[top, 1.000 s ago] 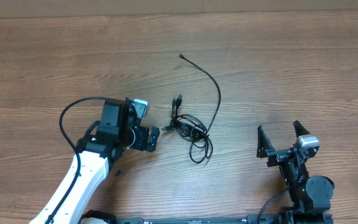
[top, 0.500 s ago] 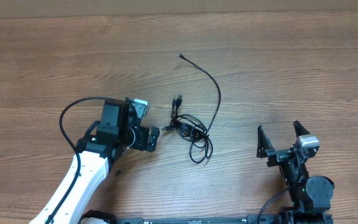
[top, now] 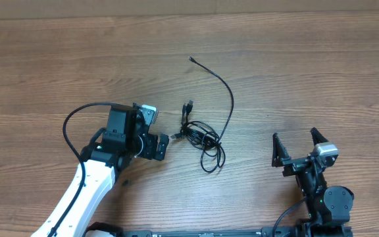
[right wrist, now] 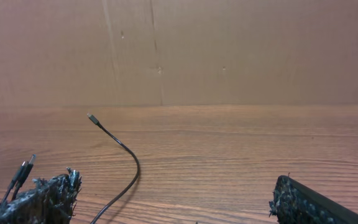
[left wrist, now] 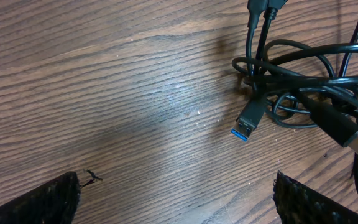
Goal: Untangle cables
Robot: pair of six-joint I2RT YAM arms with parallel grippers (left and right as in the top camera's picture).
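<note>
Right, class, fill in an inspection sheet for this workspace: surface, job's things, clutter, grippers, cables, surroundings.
Surface: wooden table, wood-grain top.
Job's things: black cables knotted in a tangle mid-table; one long strand arcs away from it; a blue-tipped USB plug sticks out of the knot.
Clutter: one dark speck by the left arm, too small to identify.
Grippers: left gripper open, beside the tangle, holding nothing; right gripper open, apart from the cables.
Cables: thick arm wire loops off the left arm.
Surroundings: plain brown wall behind the table.
</note>
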